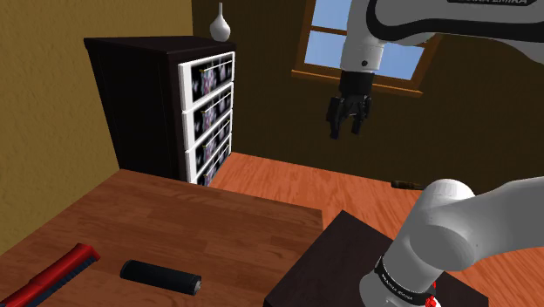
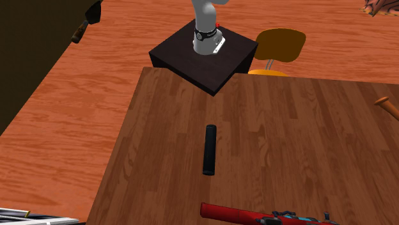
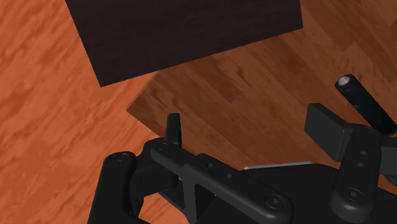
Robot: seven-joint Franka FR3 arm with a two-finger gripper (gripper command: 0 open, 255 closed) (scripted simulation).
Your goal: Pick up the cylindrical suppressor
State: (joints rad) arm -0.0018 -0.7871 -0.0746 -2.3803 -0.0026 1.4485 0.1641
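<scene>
As it lies flat on the wooden table (image 1: 183,218), the black cylindrical suppressor (image 1: 160,276) has its long axis level with the tabletop. In the shoulder view that axis runs left to right across the near part of the table. Its pale grey end cap points right, toward the dark stand (image 1: 349,253), and its plain black end points left. Left of it, and not touching it, a red ribbed object (image 1: 54,274) lies on the same near stretch of wood. In the second exterior view the suppressor sits around the middle of the table, with one end aimed at the stand's corner and the other toward the red object; bare wood shows between them.

Farther back, the white arm (image 1: 440,244) rises from the stand. The gripper (image 1: 345,131) hangs high above the work surface, well apart from the suppressor, with its fingers pointing down. The two black fingers (image 3: 173,129) stand wide apart, with nothing between them and nothing touching them. In the wrist view they are spread over the table's corner beside the stand. The suppressor lies outside the gap, beyond one finger, its grey cap turned toward the stand.

At the far left stands a dark dresser (image 1: 206,113) with white drawer fronts and a pale vase (image 1: 221,24) on top. Farthest off, a window (image 1: 366,48) is set in the brown wall.
</scene>
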